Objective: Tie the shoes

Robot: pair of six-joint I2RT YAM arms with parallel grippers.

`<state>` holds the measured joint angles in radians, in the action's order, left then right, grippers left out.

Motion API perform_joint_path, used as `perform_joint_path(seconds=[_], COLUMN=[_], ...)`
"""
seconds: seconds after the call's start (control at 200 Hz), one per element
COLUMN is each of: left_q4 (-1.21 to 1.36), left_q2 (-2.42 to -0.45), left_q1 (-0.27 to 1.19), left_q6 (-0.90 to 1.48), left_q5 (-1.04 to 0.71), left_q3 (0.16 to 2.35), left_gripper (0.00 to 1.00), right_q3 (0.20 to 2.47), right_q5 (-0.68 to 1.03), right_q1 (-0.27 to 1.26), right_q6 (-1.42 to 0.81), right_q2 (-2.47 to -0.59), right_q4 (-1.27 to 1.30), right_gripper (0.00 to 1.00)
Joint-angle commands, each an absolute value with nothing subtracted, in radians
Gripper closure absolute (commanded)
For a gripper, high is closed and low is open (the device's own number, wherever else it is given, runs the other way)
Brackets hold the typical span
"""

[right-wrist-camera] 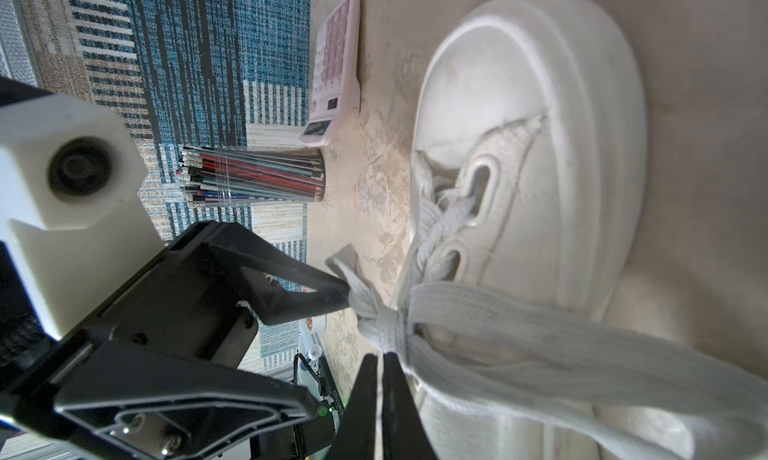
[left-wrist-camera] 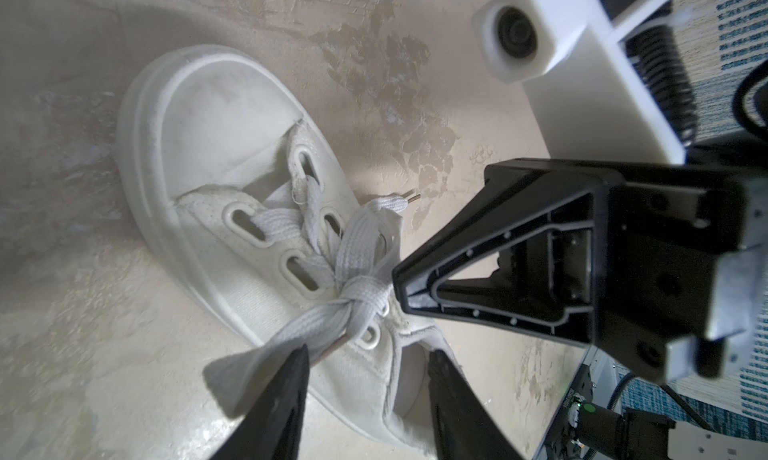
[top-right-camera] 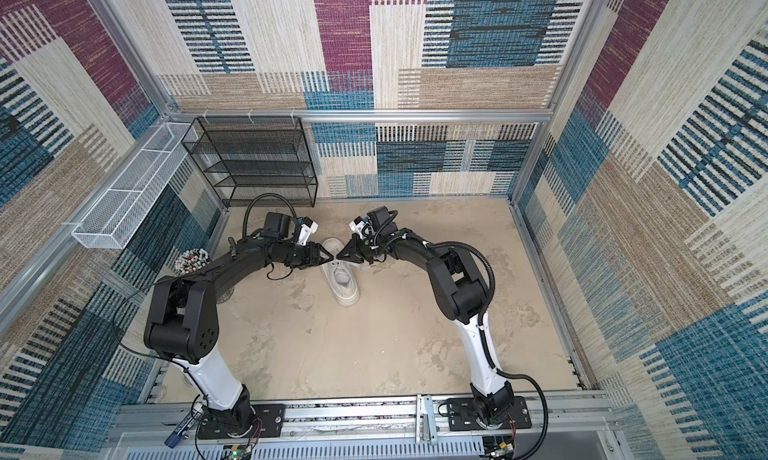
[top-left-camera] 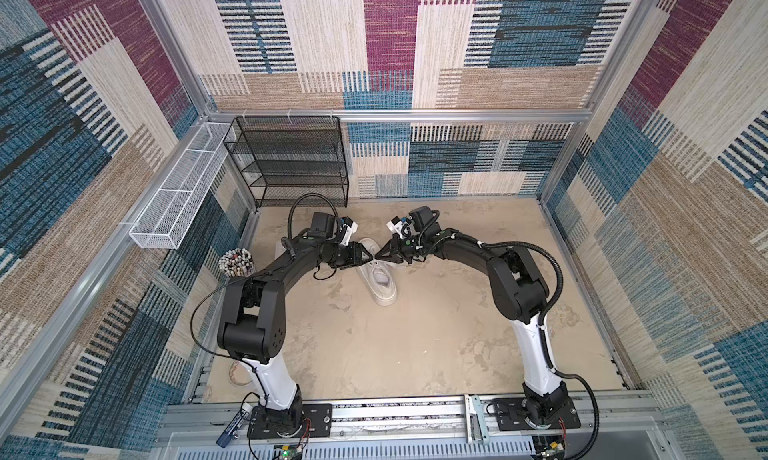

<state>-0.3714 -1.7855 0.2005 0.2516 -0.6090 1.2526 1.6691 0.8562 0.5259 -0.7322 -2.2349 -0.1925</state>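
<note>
Two claws meet over the laces (left-wrist-camera: 351, 298) of the sneaker (top-left-camera: 384, 288), left claw (top-left-camera: 370, 256) apart, right claw (top-left-camera: 380, 257) pinched together

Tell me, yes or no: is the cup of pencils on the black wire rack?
No. The cup of pencils stands on the table, apart from the black wire rack.

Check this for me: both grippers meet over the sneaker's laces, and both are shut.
One thing is wrong. Only the right gripper is shut. The left gripper is open: the left wrist view shows its fingers well apart. The rest holds: both meet over the laces of the sneaker.
</note>
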Motion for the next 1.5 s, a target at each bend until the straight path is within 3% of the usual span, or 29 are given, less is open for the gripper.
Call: perform_joint_path(seconds=[0.0, 0.421, 0.581, 0.856, 1.082, 1.282, 1.497], left_q4=[-0.348, -0.347, -0.348, -0.352, -0.376, -0.385, -0.401], left_q2=[-1.792, -1.825, -1.827, -1.829, -1.827, -1.826, -1.822], left_q1=[0.202, 0.21, 0.217, 0.222, 0.225, 0.23, 0.23], left_q6=[0.255, 0.235, 0.236, 0.241, 0.229, 0.224, 0.212], left_q5=[-0.636, -0.661, -0.658, -0.648, -0.616, -0.609, -0.591], left_q3=[1.267, 1.283, 1.283, 1.279, 1.285, 1.277, 1.283], left_gripper=[0.5, 0.5, 0.59, 0.63, 0.77, 0.74, 0.94], right_q3=[1.677, 1.682, 1.682, 1.68, 1.675, 1.676, 1.676], right_q5=[0.873, 0.871, 0.872, 0.875, 0.876, 0.876, 0.876], right_q1=[0.528, 0.529, 0.529, 0.529, 0.53, 0.53, 0.53], right_q6=[-0.749, -0.752, -0.753, -0.757, -0.756, -0.758, -0.755], right_q2=[-2.247, -2.264, -2.268, -2.267, -2.267, -2.269, -2.269], right_q4=[-0.149, -0.144, -0.144, -0.136, -0.134, -0.132, -0.135], right_gripper=[0.91, 0.92, 0.93, 0.93, 0.93, 0.94, 0.94])
